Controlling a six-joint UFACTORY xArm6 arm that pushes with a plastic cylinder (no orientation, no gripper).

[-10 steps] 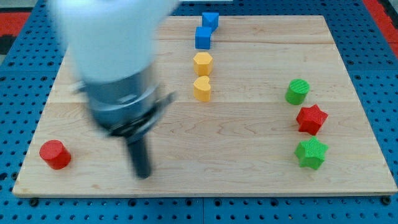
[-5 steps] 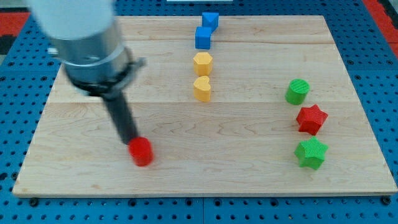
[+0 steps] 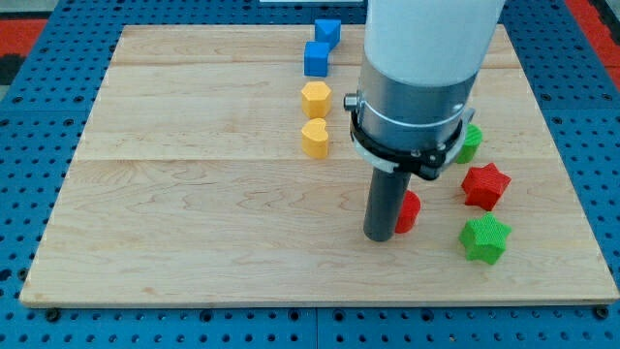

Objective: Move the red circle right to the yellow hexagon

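The red circle (image 3: 410, 211) sits at the board's lower right, partly hidden behind my rod. My tip (image 3: 379, 236) rests on the board touching the red circle's left side. The yellow hexagon (image 3: 316, 99) stands near the top middle, well up and to the left of the red circle, with a yellow heart (image 3: 315, 139) just below it.
Two blue blocks (image 3: 319, 58) stand above the yellow hexagon. A red star (image 3: 485, 186) and a green star (image 3: 483, 238) lie right of the red circle. A green circle (image 3: 470, 142) is partly hidden behind the arm. The wooden board (image 3: 194, 213) lies on a blue pegboard.
The red circle has slid from the board's lower left far to the right, pushed by my tip, which moved right with it. The other blocks have not moved.
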